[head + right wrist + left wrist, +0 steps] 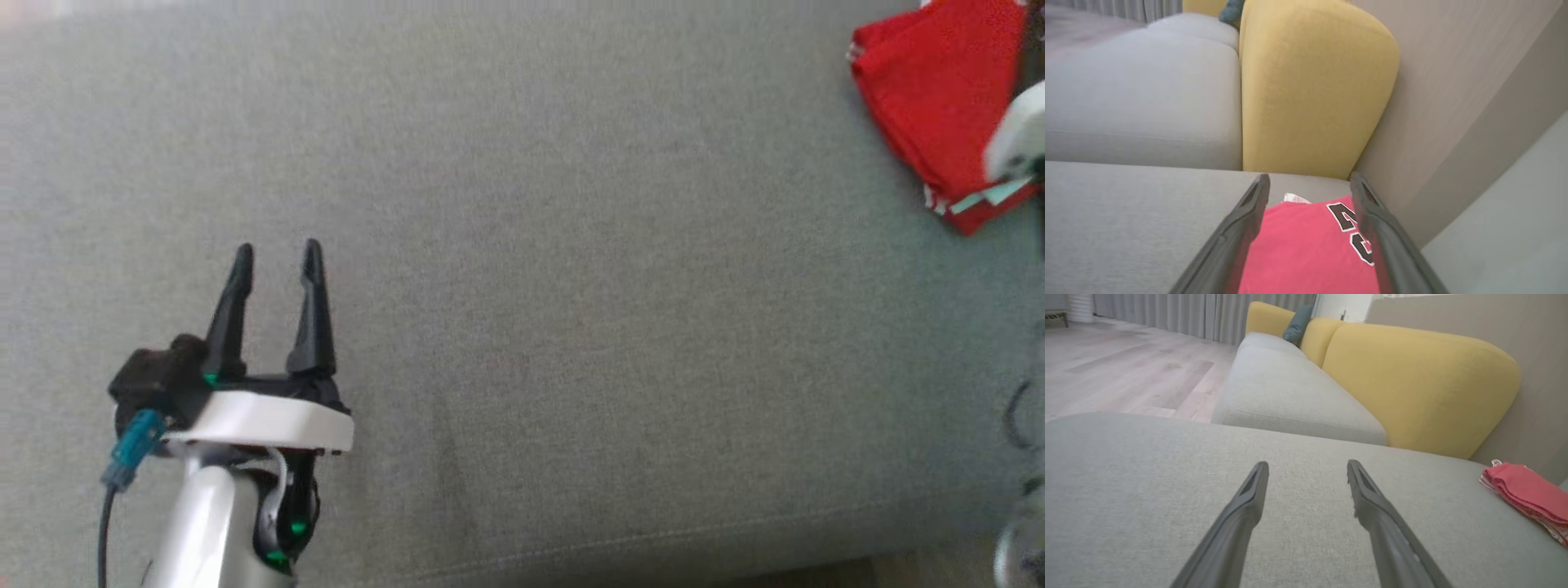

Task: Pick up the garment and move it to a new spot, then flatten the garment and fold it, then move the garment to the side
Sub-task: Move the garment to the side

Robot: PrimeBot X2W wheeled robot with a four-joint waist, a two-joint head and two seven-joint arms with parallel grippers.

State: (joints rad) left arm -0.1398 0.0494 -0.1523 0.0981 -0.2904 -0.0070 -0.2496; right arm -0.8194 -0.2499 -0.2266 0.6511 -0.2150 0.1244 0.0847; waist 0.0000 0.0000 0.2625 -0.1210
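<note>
Operator, your garment (939,98) was down on the grey cushion (571,286), red and folded, tucked into that cushion's far right corner. From the left wrist view its stacked edges showed as neat layers with white trim, lying flat on the cushion's fabric. Your right gripper (1309,179) hung right above it at that same corner, both dark fingers spread wide with nothing between them; the red cloth, with black letters outlined in white, lay underneath in the gap and no fingertip pinched it. In the head view a pale, blurred part of your right arm (1016,131) crossed the garment's lower edge at the cushion's right end. Your left gripper (277,247) sat over the cushion's near left part, well apart from the garment, fingers pointing towards the cushion's far side, jaws parted and empty. A blue connector (135,445) and a dark cable trailed off its wrist by the cushion's front edge. Behind the cushion's far right corner rose a yellow backrest (1314,81), with a beige wall (1453,81) beside it. Past the cushion's far edge a second grey seat (1290,392) ran on, a teal pillow (1297,320) at its end, and wooden floor (1126,367) and grey curtains (1167,314) lay off the cushion's left side.
</note>
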